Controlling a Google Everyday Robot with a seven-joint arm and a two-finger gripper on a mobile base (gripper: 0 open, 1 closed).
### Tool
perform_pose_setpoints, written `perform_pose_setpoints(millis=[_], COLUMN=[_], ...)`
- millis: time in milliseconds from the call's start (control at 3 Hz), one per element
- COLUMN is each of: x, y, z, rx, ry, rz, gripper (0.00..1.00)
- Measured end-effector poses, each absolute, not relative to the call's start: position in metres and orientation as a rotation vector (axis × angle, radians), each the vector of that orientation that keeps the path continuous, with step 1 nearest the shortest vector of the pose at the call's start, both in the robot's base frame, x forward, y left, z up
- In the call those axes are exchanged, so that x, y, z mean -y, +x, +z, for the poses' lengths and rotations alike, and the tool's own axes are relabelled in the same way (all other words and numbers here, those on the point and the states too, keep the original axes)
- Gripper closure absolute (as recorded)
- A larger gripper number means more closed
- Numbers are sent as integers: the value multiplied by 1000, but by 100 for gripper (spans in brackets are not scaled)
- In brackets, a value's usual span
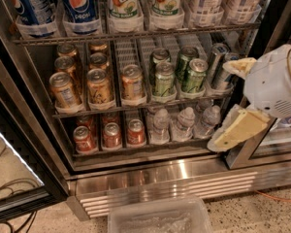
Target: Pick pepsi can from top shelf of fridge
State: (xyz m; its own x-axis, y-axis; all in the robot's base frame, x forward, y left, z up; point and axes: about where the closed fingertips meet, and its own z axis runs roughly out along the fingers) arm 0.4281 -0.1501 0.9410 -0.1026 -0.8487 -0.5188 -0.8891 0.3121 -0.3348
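Green cans [163,79], water bottles [184,124], clear floor bin [160,208].

— What does the arm's end look like?

— A bulbous white housing [273,79] of smooth, slightly glossy plastic. A small patch of fine perforations sits low on its face, and a thin pale-gold seam curves down its right side.

— And the gripper?

— The gripper [222,105] is at the right, in front of the right door post of the fridge [179,171]. Its two fingers [240,129] are cream to pale yellow, flat and wedge-shaped, with a greyish-white padded edge along the lower one. They stand well apart, one above the other, on the housing's left side.
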Motion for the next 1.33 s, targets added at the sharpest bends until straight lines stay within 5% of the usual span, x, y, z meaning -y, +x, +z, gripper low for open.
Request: perform_pose_setpoints(millis=[1333], x=[76], y=[465], z=[941], rx=[-1508], ry=[-1135], rz=[219], gripper=[0])
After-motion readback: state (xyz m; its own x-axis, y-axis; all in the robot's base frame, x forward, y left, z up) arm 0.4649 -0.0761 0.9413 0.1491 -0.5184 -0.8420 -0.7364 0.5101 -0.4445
